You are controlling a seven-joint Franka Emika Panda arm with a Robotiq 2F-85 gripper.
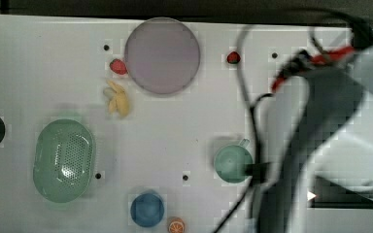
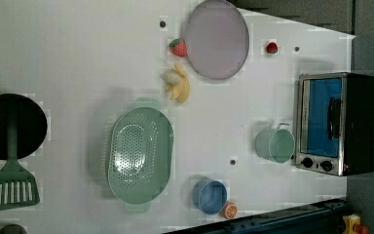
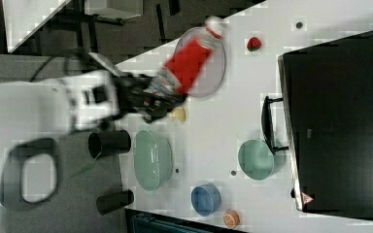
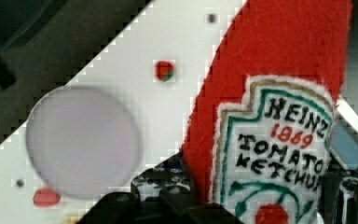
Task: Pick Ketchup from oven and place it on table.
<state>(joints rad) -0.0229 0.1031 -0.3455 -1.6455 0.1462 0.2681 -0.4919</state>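
Gripper [image 3: 162, 99], black-fingered, clamps the labelled base of the red squeeze ketchup bottle with white cap [image 3: 189, 60], carried tilted in the air high up at the oven end of the white dotted table [image 3: 213, 126], well apart from the round lilac plate [image 3: 216, 73], still close to the black-topped toaster oven [image 3: 340, 121]. Risk, judged: gripped low and leaning, the bottle may pivot or topple on release. Green perforated colander [image 2: 139, 153], teal mug [image 2: 274, 145] and blue cup [image 2: 209, 196]: nothing inside.
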